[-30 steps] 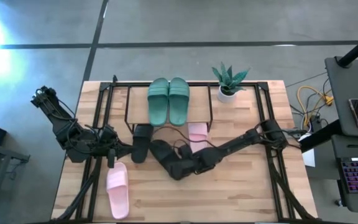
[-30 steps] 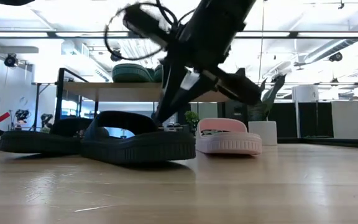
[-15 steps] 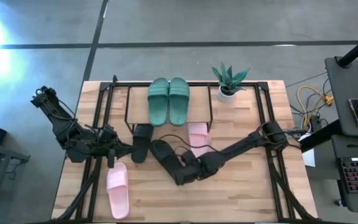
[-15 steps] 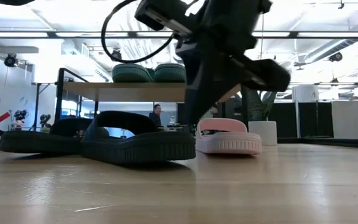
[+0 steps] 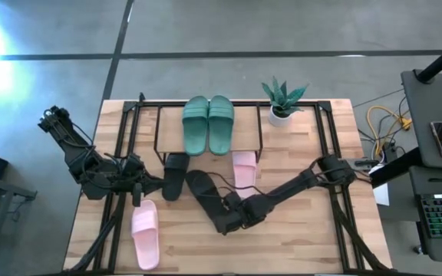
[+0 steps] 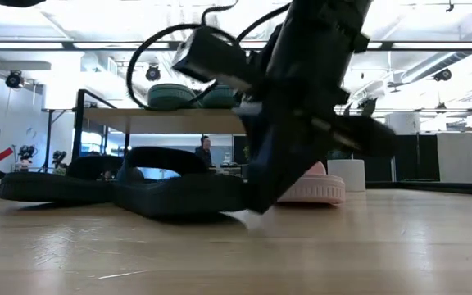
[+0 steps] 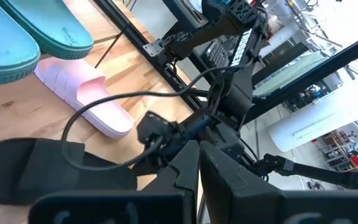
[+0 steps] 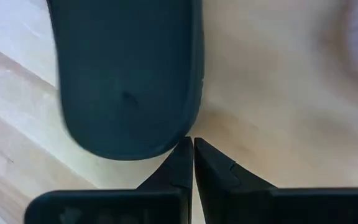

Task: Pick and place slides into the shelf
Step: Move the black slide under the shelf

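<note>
The right gripper (image 8: 193, 149), fingers pressed together and empty, sits just beside the black slide's (image 8: 126, 74) heel, seemingly nudging it; next it must open to grasp.

Two slides (image 5: 208, 124) lie side by side on the shelf (image 5: 160, 135) at the table's (image 5: 305, 238) back, a plant (image 5: 282, 100) to its right. Before the shelf lie three more slides (image 5: 176, 175) (image 5: 204, 197) (image 5: 243, 167) — one half under it. Another (image 5: 145, 234) lies at the front left.
</note>
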`<state>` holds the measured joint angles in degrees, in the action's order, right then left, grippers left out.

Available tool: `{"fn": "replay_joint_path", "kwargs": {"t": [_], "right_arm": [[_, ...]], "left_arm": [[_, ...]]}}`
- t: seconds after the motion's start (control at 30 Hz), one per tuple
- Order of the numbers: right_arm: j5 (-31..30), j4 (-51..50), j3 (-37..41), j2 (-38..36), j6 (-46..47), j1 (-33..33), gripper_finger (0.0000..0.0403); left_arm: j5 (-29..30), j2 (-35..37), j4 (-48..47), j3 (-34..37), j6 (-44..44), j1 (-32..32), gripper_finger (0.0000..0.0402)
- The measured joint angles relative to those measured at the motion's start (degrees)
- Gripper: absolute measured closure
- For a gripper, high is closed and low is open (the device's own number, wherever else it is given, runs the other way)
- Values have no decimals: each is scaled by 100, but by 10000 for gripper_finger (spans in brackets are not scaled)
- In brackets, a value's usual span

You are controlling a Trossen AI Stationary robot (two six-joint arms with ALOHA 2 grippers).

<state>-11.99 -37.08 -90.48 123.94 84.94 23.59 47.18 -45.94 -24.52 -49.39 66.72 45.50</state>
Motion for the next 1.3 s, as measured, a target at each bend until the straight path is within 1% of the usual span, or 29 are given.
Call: {"fn": "replay_joint_path", "kwargs": {"t": [0.23,0.47,0.7,0.9,1.17,1.3], "right_arm": [[-6,836,-11,34,-532,-133,394],[-365,936,-17,39,-443,-391,394],[-321,1472,-26,39,-877,-472,394],[-313,1805,-28,39,-906,-467,394],[-477,2398,-28,39,-1280,-498,394],[-472,2404,-57,39,-1458,-498,394]], "left_arm": [[-2,27,-1,2,-1,1,402],[-2,25,-8,2,-11,3,402],[-2,25,-4,2,-4,3,402],[-2,25,-2,2,-7,3,402],[-2,25,-2,4,-7,3,402],[-2,10,3,2,-7,3,402]]}}
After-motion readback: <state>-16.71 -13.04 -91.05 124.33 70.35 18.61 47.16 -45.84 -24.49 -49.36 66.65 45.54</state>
